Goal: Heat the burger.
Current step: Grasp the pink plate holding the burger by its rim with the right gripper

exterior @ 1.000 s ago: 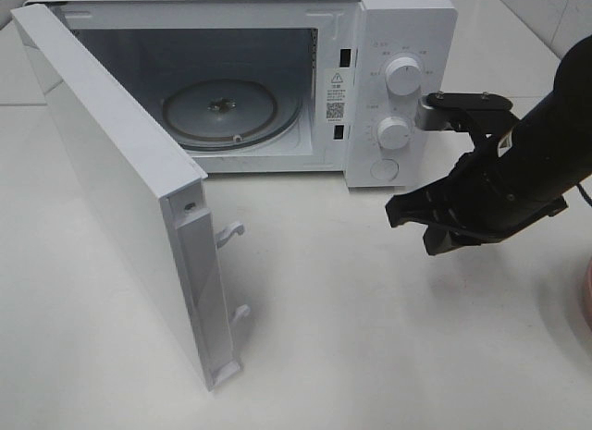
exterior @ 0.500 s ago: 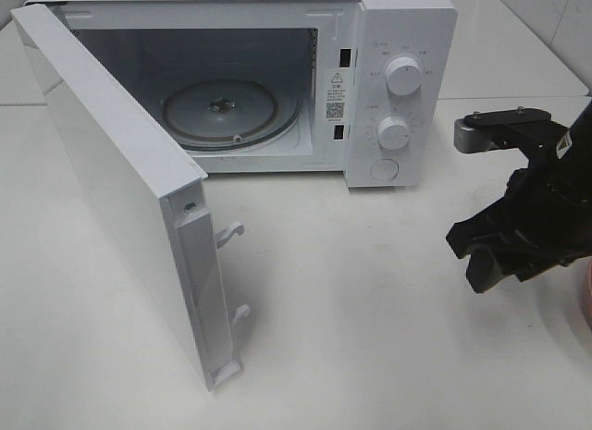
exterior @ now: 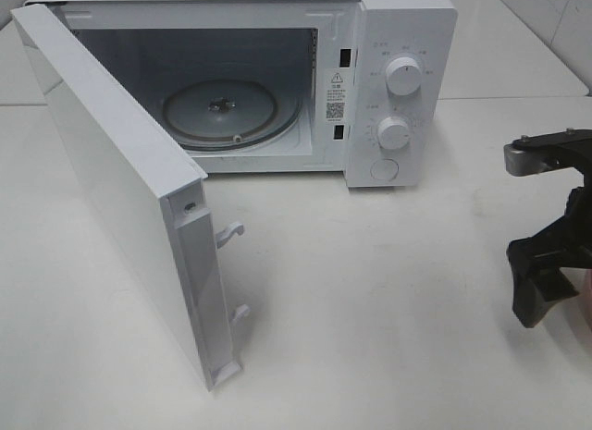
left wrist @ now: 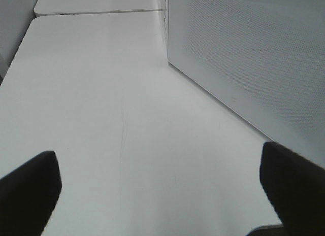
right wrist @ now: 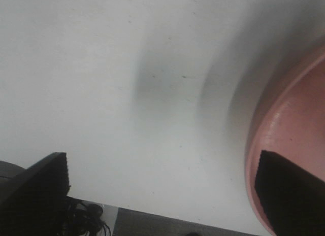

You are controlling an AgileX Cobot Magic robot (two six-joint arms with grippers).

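Well, our right gripper (right wrist: 162,167) hangs spread wide and empty at the pink plate (right wrist: 292,139), by the right edge of the bench (exterior: 388,337); the left gripper (left wrist: 160,157) gapes empty too. The burger is nowhere in view. Reaching blind, we could knock the plate's rim, or later clip the open microwave door (exterior: 120,199)

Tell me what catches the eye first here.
A white microwave stands at the back of the table, its door swung wide open and its glass turntable bare. At the table's right edge, the open right hand hovers beside a pink plate.
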